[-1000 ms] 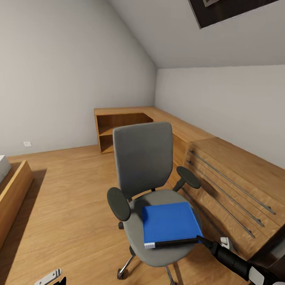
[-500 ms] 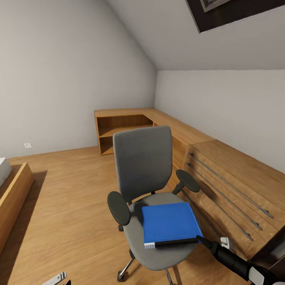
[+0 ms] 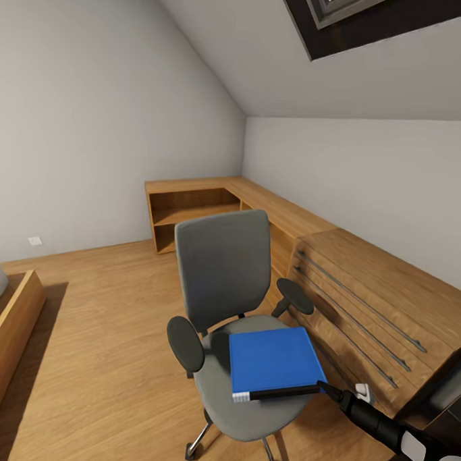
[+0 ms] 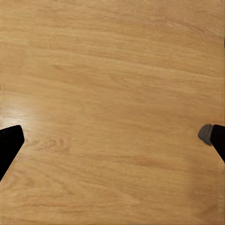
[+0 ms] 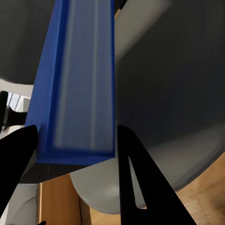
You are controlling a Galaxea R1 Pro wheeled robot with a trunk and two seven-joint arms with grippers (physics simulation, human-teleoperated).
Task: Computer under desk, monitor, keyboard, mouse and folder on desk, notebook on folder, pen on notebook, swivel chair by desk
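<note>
My head camera has tilted up since a second ago, so the whole room sits lower in view. The blue folder (image 3: 272,358) is held just above the swivel chair (image 3: 242,339) seat, my right gripper (image 5: 75,161) still clamped on its near edge. My left gripper (image 4: 112,140) hangs spread over the floor (image 4: 112,70).

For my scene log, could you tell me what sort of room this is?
Probably an attic bedroom or study: a sloped ceiling, a swivel chair, a blue folder, and a built-in wooden desk.
</note>
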